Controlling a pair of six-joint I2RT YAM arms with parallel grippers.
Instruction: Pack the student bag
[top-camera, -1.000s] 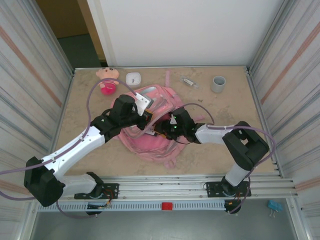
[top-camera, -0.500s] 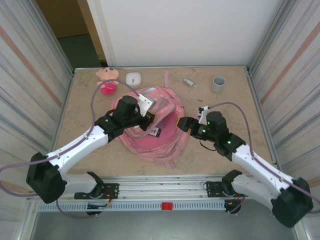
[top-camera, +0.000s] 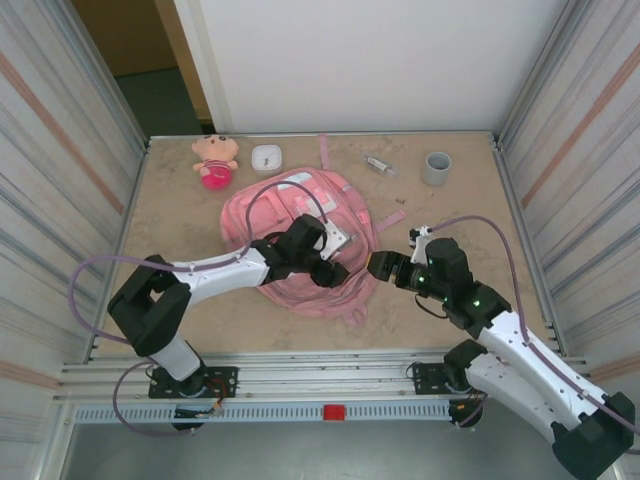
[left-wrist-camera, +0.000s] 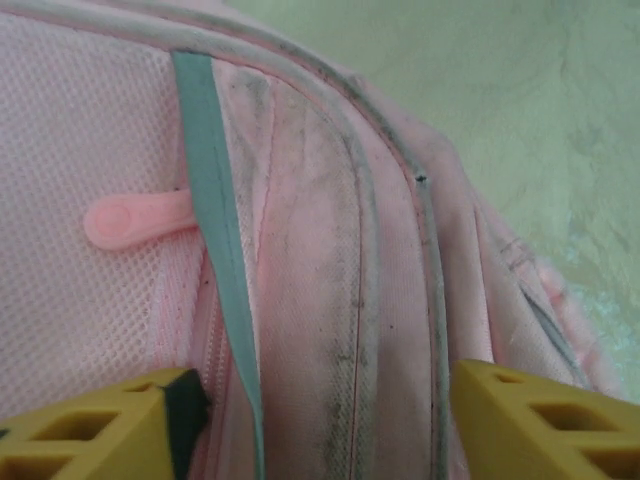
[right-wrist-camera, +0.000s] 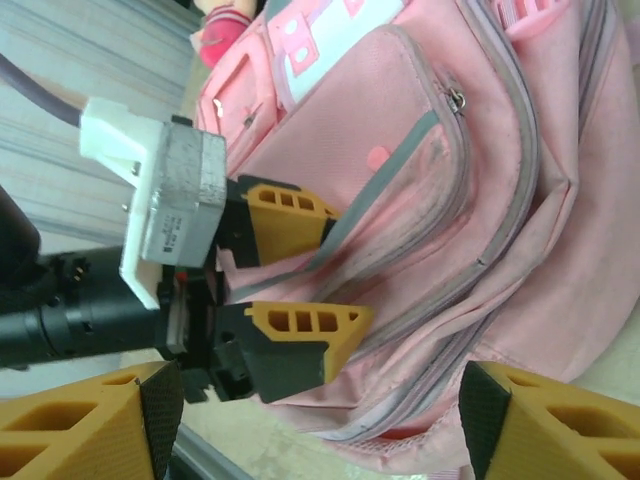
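Note:
The student bag (top-camera: 290, 215), a big pink backpack, lies flat in the middle of the table. My left gripper (top-camera: 342, 272) rests at its near right side, open, its yellow fingers (right-wrist-camera: 300, 330) straddling a grey-trimmed pocket edge. In the left wrist view the left gripper (left-wrist-camera: 325, 430) spans pink fabric of the student bag (left-wrist-camera: 300, 250) below a pink zipper pull (left-wrist-camera: 135, 215). My right gripper (top-camera: 376, 265) stands just right of the bag, open and facing it. In its own view the right gripper (right-wrist-camera: 320, 430) has nothing between its fingers and looks at the student bag (right-wrist-camera: 480, 200).
A small pink doll (top-camera: 215, 160) and a white box (top-camera: 266, 157) lie at the back left. A clear item (top-camera: 378, 164) and a grey cup (top-camera: 437, 167) sit at the back right. Metal walls close in both sides.
My left gripper let go of the raised bag flap, opened and moved to the bag's near right side. The right gripper drew out of the bag to the right and opened wider. The bag now lies flat.

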